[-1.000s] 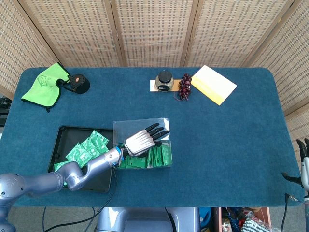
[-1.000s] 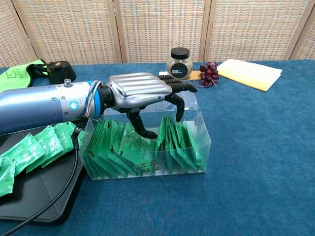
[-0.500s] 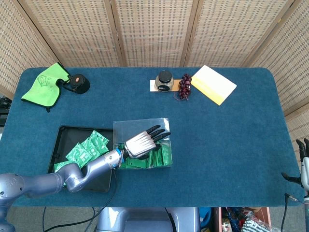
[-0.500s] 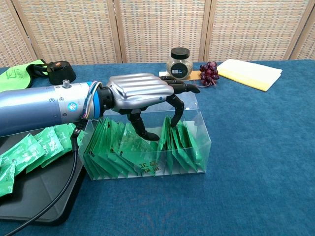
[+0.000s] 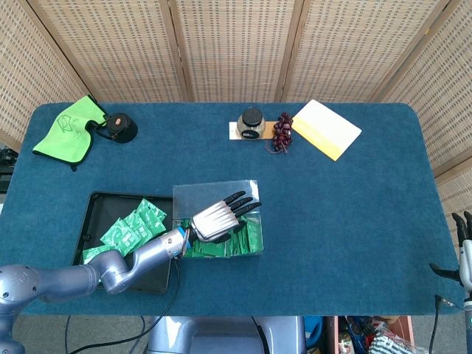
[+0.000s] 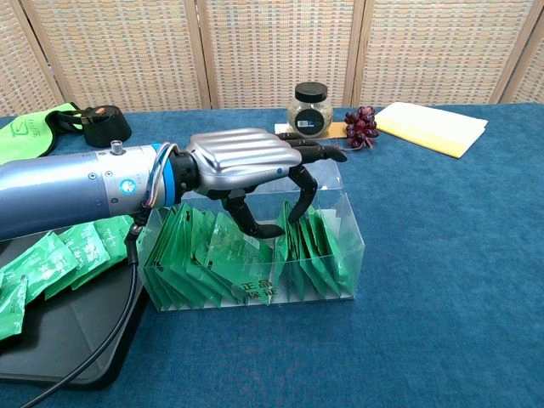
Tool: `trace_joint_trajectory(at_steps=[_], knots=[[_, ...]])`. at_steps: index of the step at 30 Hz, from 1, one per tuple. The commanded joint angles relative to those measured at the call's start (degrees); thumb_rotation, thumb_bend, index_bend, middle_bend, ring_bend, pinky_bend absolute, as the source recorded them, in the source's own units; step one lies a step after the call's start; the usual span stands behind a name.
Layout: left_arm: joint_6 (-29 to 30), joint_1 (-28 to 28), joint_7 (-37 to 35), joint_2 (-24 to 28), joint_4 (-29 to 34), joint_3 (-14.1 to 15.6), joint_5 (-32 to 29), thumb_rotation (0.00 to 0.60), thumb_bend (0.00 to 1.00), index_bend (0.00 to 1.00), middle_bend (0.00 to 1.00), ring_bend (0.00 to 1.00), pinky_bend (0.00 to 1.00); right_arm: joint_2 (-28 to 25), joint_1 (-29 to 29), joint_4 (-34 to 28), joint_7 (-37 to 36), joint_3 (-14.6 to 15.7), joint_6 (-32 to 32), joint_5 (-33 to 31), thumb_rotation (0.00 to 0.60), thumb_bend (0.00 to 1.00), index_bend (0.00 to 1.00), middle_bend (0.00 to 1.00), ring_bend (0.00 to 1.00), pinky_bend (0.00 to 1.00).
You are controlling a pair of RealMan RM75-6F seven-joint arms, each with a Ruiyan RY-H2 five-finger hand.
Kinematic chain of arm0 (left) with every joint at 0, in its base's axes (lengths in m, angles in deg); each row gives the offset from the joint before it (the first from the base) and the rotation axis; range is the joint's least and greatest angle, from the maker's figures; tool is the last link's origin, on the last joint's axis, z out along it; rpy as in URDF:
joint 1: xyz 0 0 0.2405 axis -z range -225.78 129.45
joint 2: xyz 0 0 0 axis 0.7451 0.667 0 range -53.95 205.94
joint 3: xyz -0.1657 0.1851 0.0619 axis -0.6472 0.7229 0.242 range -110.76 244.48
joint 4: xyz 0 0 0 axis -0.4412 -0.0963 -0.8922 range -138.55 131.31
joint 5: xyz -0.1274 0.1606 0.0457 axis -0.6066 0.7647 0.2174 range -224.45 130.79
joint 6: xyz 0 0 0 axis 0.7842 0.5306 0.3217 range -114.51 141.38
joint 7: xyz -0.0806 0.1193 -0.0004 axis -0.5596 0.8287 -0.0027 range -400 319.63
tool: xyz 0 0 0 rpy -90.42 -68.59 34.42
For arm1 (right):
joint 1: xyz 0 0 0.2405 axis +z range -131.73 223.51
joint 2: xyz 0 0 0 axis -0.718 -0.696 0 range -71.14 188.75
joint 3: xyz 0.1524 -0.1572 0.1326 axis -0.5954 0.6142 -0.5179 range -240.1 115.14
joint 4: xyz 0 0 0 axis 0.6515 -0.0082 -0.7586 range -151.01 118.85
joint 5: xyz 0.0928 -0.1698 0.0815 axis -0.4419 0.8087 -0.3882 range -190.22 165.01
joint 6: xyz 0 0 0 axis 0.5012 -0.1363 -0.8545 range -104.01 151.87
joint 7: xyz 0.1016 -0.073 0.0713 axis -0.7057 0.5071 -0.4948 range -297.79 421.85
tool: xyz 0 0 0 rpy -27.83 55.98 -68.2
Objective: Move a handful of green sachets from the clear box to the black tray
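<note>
The clear box [image 5: 217, 193] stands near the table's front, packed with upright green sachets [image 6: 195, 255]. My left hand [image 6: 242, 157] hangs palm-down over the box, and its dark fingers [image 6: 299, 200] dip in among the sachets. The thumb curls toward those fingers, with no sachets pinched between them yet. To the left of the box lies the black tray [image 5: 99, 203], with several green sachets [image 5: 133, 225] on it. Only part of my right hand [image 5: 463, 228] shows, at the far right edge off the table, its fingers held apart and empty.
Along the back of the table lie a green cloth [image 5: 68, 129] and a black round object [image 5: 118, 127] at the left. A lidded jar [image 5: 252, 122], dark grapes [image 5: 282, 133] and a white and yellow pad [image 5: 327, 129] sit toward the right.
My left hand's fingers have bent further, and the thumb has curled in toward them. The right hand has not moved.
</note>
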Motion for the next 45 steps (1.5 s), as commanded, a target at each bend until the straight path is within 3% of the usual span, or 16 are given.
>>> trace_joint_trajectory(at_steps=[1,14,23,45], knots=[[0.16,-0.06,-0.06,0.12,0.01,0.14,0.11,0.6,0.4,0.58,0.0,0.0,0.0,-0.02,-0.02,-0.04,-0.01,-0.01,0.03,-0.02,0.6,0.0,0.0,0.0,0.0,0.0],[-0.21,-0.03,0.19,0.12,-0.13,0.48,-0.11,0.6,0.45,0.6,0.0,0.0,0.0,0.01,0.06,-0.14,0.24,0.07,-0.08,-0.1,0.6,0.0,0.0,0.0,0.0,0.0],[-0.12,-0.15,0.13,-0.01,-0.27,0.33,-0.51,0.6,0.5,0.72,0.0,0.0,0.0,0.01,0.06,-0.1,0.23,0.06,-0.06,-0.16,0.6,0.0,0.0,0.0,0.0,0.0],[4.06,-2.09,-1.02,9.72,10.29,-2.49,-1.99,0.6,0.51,0.73,0.0,0.0,0.0,-0.07,-0.14,-0.82,0.45,0.3,0.75,0.64,0.6,0.0,0.0,0.0,0.0,0.0]])
